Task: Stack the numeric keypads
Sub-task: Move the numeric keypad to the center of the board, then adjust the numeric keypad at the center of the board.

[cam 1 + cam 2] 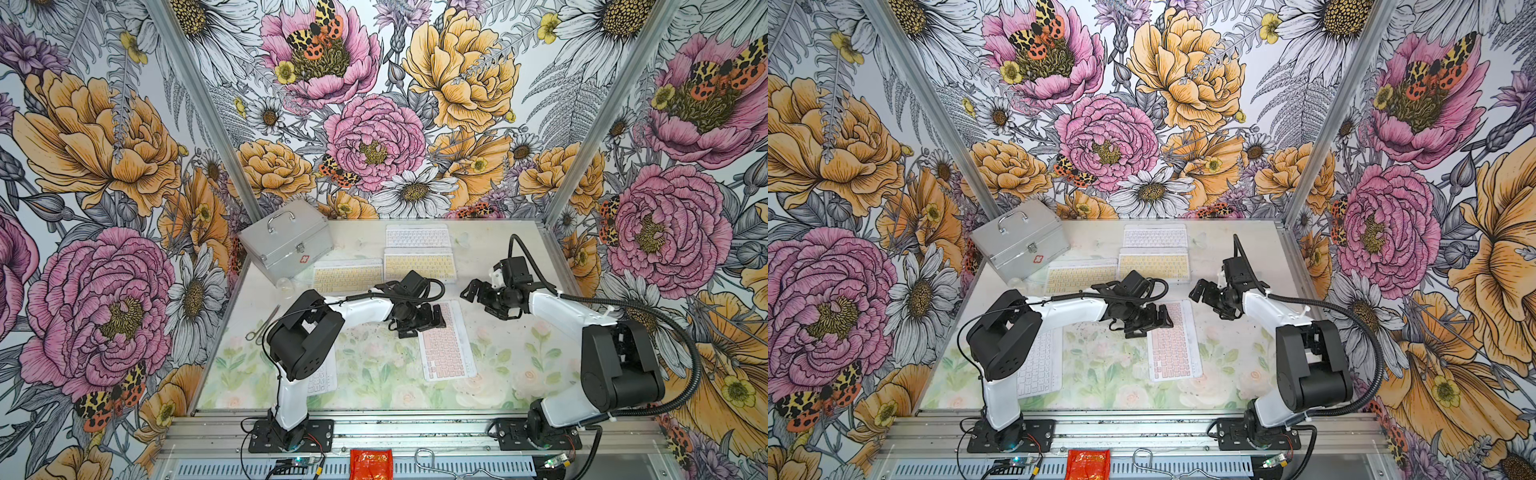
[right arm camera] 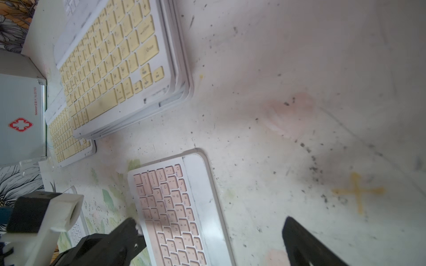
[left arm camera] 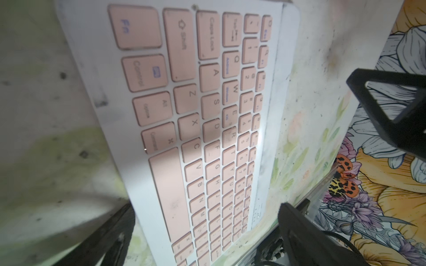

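A pink-keyed keypad (image 1: 446,349) (image 1: 1173,345) lies lengthwise at mid-table. My left gripper (image 1: 422,323) (image 3: 205,241) hangs open low over its far end, one finger on each side of its width, touching nothing. The pink keypad (image 3: 207,126) fills the left wrist view. My right gripper (image 1: 478,295) (image 2: 214,241) is open and empty, just right of that same end of the pink keypad (image 2: 179,207). A stack of yellow-keyed keypads (image 1: 419,264) (image 2: 119,64) sits behind. Left of it lies a single yellow keypad (image 1: 347,276) (image 2: 66,142). A pale keypad (image 1: 417,236) lies at the back and a white keypad (image 1: 1040,365) under my left arm.
A silver metal case (image 1: 286,241) (image 2: 20,119) with a handle stands at the back left, by the single yellow keypad. Metal scissors (image 1: 262,324) lie at the table's left edge. A small clear dome (image 1: 286,286) sits in front of the case. Floral walls enclose three sides.
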`<state>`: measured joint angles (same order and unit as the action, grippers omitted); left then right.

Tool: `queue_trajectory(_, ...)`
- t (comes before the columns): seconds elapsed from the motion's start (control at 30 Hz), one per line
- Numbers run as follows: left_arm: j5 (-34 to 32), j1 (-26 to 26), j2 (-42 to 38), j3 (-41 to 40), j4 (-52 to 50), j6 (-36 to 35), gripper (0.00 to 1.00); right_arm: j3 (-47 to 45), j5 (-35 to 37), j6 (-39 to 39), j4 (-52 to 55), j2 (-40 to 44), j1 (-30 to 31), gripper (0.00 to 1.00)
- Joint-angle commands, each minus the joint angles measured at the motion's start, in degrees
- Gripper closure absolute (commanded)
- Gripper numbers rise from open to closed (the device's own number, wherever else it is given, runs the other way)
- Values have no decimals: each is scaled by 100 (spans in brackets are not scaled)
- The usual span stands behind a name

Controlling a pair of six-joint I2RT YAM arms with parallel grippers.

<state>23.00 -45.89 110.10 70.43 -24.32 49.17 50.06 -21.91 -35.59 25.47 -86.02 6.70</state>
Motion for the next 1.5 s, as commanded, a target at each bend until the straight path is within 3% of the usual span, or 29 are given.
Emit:
queue_trajectory(0.0,113,166,45,-288,-38,26,1,-22,59,27,292,182,58,0)
queue_trajectory(0.07,109,277,-134,-489,-37,-33,1,-78,144,88,347,199,136,1)
queue_trajectory(0.23,53,302,-523,-932,-36,-56,1,-127,394,132,335,66,560,17)
queue_trajectory(0.5,67,216,-788,-1184,286,42,1,41,929,257,335,-572,913,28)
queue_trajectory(0.73,275,195,-636,-1321,1019,404,1,82,811,287,-29,-1086,1076,45)
queue_trajectory(1.1,238,45,-632,-1545,1558,765,1,1171,737,250,-69,-1977,1458,65)
queue_trajectory(1.47,147,54,-681,-1739,1932,987,1,1876,388,123,-57,-2404,1785,67)
